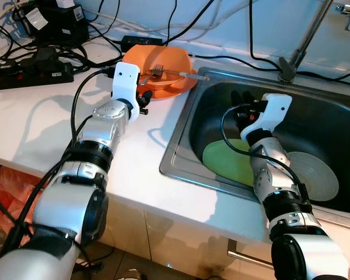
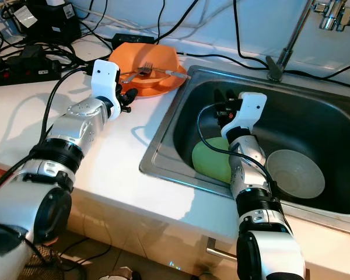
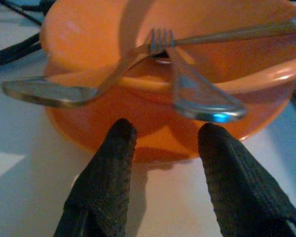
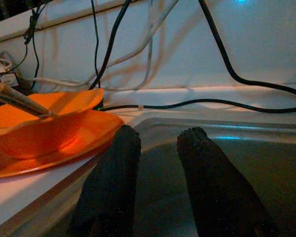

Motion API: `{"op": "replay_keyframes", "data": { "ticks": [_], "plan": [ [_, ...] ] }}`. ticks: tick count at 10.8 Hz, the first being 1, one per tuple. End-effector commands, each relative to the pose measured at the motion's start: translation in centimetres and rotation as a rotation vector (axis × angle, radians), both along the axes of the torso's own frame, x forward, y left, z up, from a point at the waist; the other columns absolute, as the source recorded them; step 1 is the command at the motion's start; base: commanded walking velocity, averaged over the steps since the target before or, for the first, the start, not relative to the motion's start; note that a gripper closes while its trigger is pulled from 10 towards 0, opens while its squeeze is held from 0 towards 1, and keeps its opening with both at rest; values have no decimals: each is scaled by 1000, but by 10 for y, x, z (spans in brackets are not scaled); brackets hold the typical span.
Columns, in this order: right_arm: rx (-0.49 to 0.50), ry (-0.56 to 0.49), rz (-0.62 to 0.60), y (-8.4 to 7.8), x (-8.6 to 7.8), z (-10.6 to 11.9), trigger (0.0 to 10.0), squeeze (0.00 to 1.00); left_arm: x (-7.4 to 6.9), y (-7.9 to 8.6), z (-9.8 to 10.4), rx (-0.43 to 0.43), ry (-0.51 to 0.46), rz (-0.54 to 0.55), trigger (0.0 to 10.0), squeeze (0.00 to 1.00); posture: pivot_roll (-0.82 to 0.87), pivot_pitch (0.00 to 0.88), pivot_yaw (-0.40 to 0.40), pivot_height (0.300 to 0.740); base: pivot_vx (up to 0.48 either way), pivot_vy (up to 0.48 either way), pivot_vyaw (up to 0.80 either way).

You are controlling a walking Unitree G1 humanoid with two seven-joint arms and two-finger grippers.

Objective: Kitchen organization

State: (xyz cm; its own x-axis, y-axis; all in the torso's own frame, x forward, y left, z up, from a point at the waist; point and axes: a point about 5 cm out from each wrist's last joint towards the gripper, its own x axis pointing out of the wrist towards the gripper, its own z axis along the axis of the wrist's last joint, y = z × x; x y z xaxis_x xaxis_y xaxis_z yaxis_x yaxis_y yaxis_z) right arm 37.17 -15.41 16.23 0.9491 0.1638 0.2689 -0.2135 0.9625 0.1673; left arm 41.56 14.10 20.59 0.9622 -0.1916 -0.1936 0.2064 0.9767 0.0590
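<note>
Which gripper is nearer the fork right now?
Left. The left gripper sits open at the orange dishes, just short of the fork. The right gripper is over the sink, farther off.

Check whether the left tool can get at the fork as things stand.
Probably yes. The left tool is open, right before the orange bowl, and the fork lies across the rim just beyond, nothing between.

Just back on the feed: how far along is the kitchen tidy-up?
Little looks done. The orange bowl and orange plate sit stacked on the counter beside the sink, with a fork and two knives lying across them. In hand: nothing; the left gripper is open just short of the bowl, while the right gripper is open over the sink. Left: a green plate and a grey bowl in the basin.
</note>
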Motion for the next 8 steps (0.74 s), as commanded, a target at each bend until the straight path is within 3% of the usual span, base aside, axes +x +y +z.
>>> {"op": "replay_keyframes", "data": {
  "ticks": [1,8],
  "plan": [
    [-7,5,10,2,-3,-2,10000,0,3,0,10,-15,-28,16,10000,0,22,58,3,740,0,0,0],
    [-10,36,14,1,-31,-19,10000,0,9,9,22,-48,-49,91,10000,0,-34,155,3,740,0,0,0]
  ]
}}
